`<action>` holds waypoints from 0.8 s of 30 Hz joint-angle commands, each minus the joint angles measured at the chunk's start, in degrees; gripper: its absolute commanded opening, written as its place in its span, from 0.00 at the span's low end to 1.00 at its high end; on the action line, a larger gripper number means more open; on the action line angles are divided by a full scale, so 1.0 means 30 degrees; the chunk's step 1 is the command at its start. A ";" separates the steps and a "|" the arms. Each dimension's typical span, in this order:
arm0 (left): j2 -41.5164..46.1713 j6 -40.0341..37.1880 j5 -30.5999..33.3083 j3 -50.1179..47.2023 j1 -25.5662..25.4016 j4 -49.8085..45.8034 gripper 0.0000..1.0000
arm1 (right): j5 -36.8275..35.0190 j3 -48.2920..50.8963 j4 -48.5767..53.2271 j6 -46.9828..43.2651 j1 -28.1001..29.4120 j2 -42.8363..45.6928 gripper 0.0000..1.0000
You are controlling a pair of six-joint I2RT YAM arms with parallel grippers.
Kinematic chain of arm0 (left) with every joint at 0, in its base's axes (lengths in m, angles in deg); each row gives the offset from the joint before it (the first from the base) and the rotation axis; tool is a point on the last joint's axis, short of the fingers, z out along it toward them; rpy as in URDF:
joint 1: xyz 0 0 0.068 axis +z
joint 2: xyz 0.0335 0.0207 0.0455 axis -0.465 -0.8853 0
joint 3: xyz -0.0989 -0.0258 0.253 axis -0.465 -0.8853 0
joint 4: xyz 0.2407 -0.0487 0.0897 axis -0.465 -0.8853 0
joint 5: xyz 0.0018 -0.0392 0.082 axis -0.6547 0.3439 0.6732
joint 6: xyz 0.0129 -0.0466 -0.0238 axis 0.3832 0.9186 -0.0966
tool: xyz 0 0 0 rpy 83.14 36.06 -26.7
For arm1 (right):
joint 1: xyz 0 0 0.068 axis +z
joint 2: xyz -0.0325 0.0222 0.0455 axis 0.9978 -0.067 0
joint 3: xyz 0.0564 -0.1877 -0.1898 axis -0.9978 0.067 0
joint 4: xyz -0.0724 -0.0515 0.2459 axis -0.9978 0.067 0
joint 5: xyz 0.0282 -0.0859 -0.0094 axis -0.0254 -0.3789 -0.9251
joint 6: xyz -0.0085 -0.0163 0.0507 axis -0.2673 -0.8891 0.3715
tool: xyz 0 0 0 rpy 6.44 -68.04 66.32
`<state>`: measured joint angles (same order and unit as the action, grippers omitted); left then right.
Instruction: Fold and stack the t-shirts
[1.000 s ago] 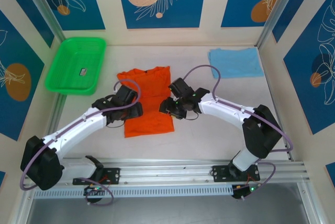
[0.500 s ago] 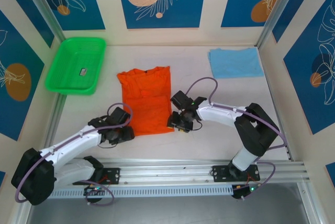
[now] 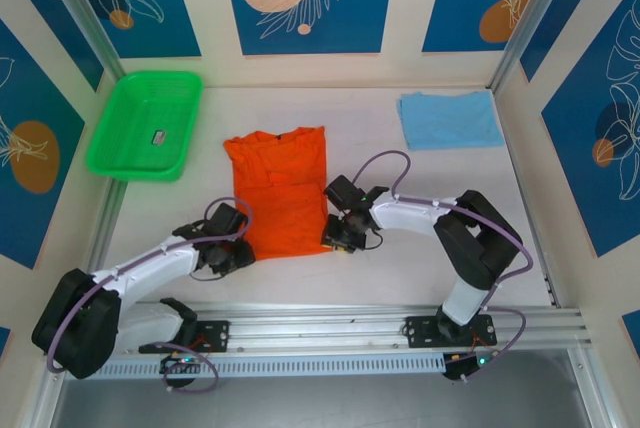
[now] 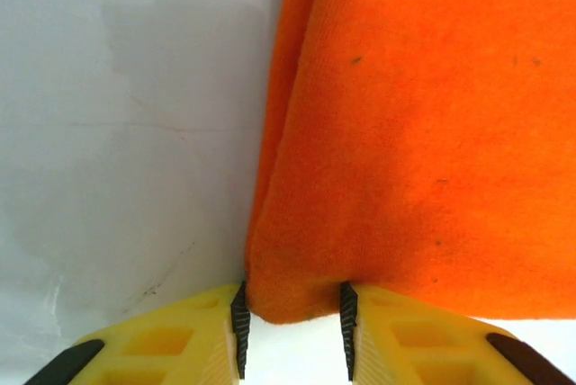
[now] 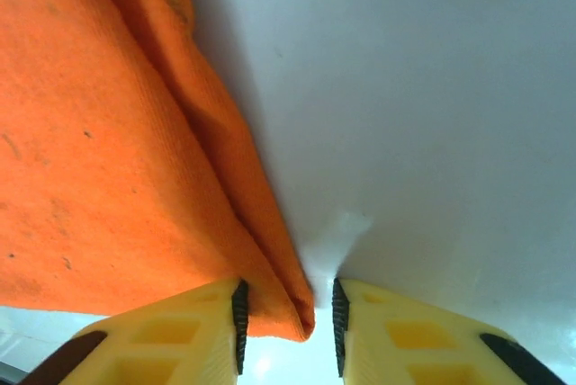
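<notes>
**Both claws at the near corners of the orange shirt**

I see the orange t-shirt lying flat in the middle of the counter, folded into a long strip (its neck end points away from the arms). My left claw is at the shirt's near left corner. It is squeezed onto that corner, with cloth touching both pads. My right claw is at the near right corner. That corner sits between the pads and touches one, but a thin bright gap shows beside the other, so this claw is a little apart. The blue t-shirt lies folded at the far right, well apart from both claws. The green basket sits far left.
</notes>
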<state>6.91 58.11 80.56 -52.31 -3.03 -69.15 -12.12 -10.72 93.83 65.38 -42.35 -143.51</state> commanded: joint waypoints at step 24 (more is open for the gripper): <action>0.3323 -0.1224 -0.1053 0.0236 -0.2440 -0.4430 0.00 | -0.0037 0.4124 -0.0945 0.2390 0.2493 0.4021 0.00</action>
<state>15.83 54.18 79.05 -52.42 -8.25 -77.50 -11.68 -0.29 90.16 69.16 -36.55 -134.31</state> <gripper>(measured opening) 0.038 0.038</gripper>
